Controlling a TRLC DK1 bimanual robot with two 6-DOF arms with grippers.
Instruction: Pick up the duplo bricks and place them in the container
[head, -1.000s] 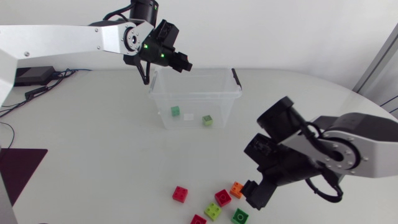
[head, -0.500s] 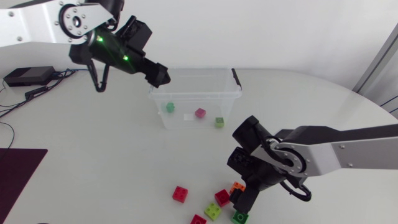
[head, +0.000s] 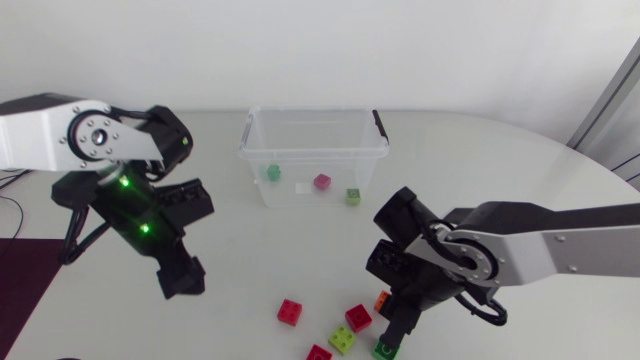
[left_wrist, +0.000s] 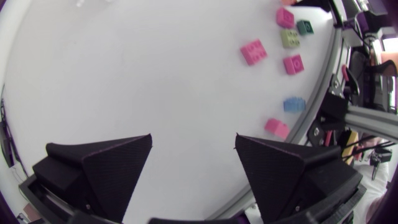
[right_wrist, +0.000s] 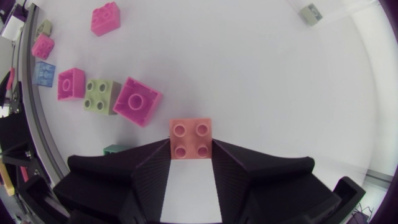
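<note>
Bricks (head: 358, 317) around my right gripper (right_wrist: 190, 147) are hard to read from the head camera. The gripper's black body covers most of the orange brick (right_wrist: 191, 138), though a red brick (head: 318, 352) close beside it is in full view. From the right wrist camera a dark green brick (right_wrist: 113, 149) shows only as a sliver, tucked behind one finger.

My right gripper is closed down to the width of the orange brick, with a finger pressed against each side. The brick lies flat on the table (head: 500, 160), studs up. Its near half sits between the fingertips and its far half pokes out ahead of them. Just ahead and to one side lies a pink brick (right_wrist: 137, 101), with a pale green brick (right_wrist: 102, 96) right against it.

The container (head: 312, 112) stands well ahead of this gripper across bare table. Through its clear wall I see a green brick (head: 273, 172), a magenta brick (head: 322, 181) and a lime brick (head: 353, 196) on its floor.

My left gripper (left_wrist: 193, 140) has its fingers spread wide, with only bare tabletop between them. The loose bricks lie well ahead of it. Its fingertips do not touch the table.
</note>
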